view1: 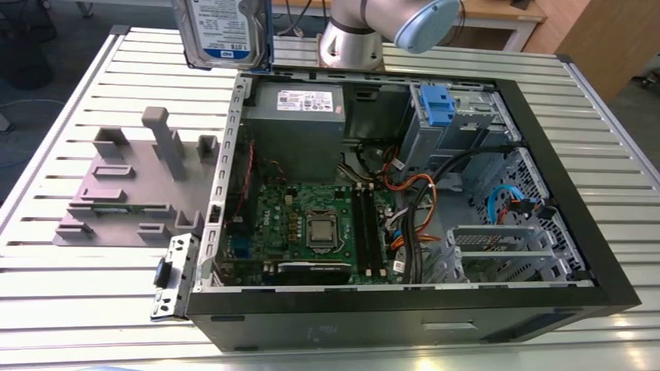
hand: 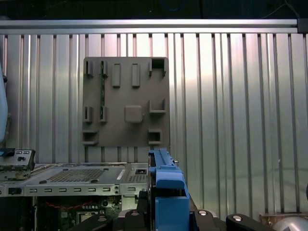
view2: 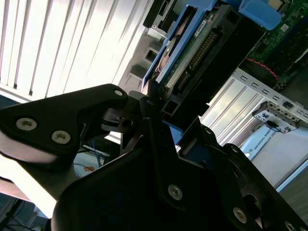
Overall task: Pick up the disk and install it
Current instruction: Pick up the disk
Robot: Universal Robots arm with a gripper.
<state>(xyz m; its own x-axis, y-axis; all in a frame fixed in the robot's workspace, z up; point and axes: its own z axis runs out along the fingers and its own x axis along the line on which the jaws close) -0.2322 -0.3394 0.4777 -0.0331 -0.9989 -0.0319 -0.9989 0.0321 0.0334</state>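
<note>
Since the gripper (view2: 159, 108) is closed on one short end of the disk (view2: 195, 50), the drive juts straight out from it, its long axis in line with the gripper's own. In the second wrist view the grip seems firm, though the gripper's black body hides the actual contact.

In the exterior view the disk hangs upright, label outward, above the far corner of the computer case (view1: 413, 313) on the exterior view's left. It sits clear of the case's rim, and its free end points down just outside the case wall.

Inside the case, the drive bay (view1: 469, 124) with its blue bracket (view1: 438, 104) occupies the far corner on the exterior view's right, so the bay lies across the case's far side from the disk.

Outside the case, on the exterior view's left, the grey slotted holder (view1: 134, 185) rests on the slatted table (view1: 62, 294).
</note>
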